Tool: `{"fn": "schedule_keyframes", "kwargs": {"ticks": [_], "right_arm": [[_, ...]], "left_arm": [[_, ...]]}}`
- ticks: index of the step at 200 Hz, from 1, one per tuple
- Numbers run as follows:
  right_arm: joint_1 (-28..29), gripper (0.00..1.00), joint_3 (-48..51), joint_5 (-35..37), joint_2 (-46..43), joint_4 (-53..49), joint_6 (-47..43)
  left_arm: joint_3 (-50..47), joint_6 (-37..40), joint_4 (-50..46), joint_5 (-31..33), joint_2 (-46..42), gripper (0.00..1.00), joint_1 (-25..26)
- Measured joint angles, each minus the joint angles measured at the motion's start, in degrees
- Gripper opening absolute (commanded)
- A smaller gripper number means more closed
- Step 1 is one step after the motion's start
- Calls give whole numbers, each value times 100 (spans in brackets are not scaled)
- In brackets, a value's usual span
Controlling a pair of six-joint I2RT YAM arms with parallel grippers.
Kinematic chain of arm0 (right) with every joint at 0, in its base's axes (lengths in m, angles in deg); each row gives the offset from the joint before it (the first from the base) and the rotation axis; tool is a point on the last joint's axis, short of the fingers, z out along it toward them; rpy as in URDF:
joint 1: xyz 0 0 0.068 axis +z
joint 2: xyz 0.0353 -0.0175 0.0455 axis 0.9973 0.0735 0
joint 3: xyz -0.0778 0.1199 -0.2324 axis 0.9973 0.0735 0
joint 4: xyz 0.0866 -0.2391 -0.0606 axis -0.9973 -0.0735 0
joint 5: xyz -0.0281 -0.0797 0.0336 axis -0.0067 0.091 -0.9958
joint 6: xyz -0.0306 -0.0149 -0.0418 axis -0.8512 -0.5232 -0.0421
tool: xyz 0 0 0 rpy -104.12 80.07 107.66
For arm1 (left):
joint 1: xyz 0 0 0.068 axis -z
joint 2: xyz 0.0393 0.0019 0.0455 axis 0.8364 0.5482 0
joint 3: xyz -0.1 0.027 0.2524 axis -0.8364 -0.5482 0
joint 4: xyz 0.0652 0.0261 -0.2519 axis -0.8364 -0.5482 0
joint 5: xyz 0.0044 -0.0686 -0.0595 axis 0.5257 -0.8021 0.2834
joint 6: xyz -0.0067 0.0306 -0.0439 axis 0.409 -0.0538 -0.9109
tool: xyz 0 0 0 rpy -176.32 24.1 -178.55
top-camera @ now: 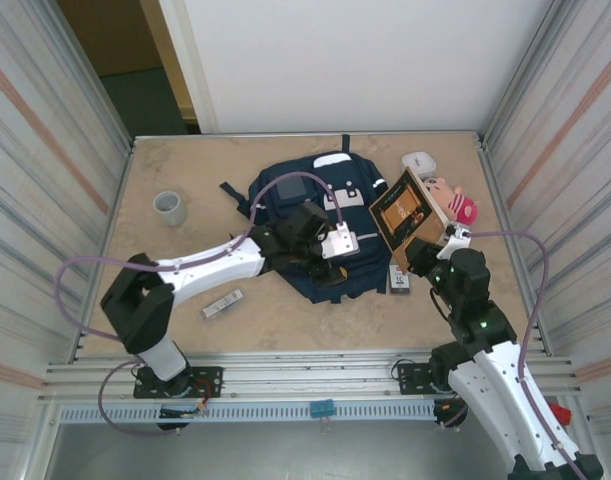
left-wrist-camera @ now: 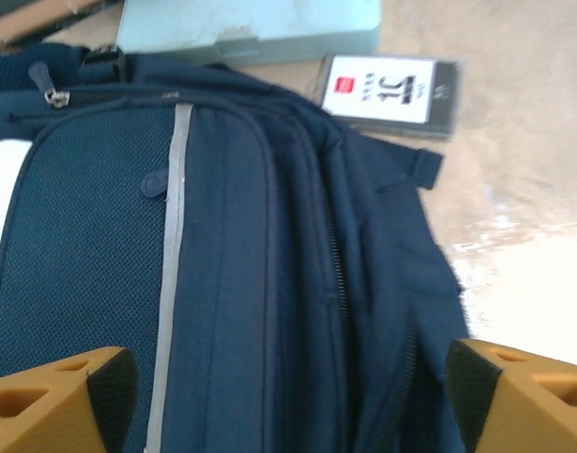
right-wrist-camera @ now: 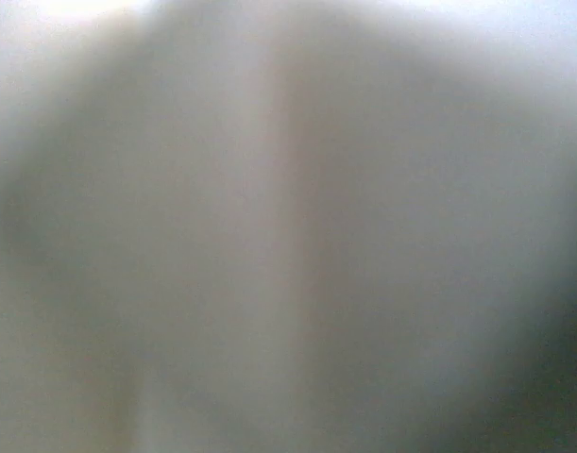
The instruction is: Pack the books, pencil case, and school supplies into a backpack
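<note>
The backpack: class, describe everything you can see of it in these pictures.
The backpack is navy fabric, partly mesh-textured, with white patches, a dark square patch, a thin pale stripe, zips and dark straps. It lies flat on the table. The left end effector hovers open over it; contact cannot be told. A black box lies at its edge.

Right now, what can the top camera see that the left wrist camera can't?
Top camera: a grey cup, a doll and a silver bar. Left wrist camera: the teal pencil case and a zipper pull. Both: the blue backpack, a book tilted up at the right gripper and the black box with a white label.
</note>
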Motion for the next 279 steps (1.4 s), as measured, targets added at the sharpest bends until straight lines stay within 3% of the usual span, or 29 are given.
{"fn": "schedule_keyframes", "kwargs": {"ticks": [127,148,183,192,210,242,279], "right_arm": [[0,0,0,-133,144,-83,-7],[0,0,0,-136,146,-83,-4],[-2,0,0,-155,203,-83,-7],[-20,0,0,-199,256,-79,-7],[-103,0,0,-385,417,-70,-4],[-328,0,-87,-717,844,-81,4],[-741,0,-459,-798,796,-485,236]], "left_arm": [[1040,-494,192,802,1604,88,-199],[1049,-479,188,905,1679,71,-214],[839,-570,269,1115,1617,16,-168],[636,-695,315,1220,1495,7,-175],[184,-907,361,1340,1123,0,-221],[-505,-1530,247,1388,186,0,-284],[-551,-2225,37,997,-511,0,-632]]}}
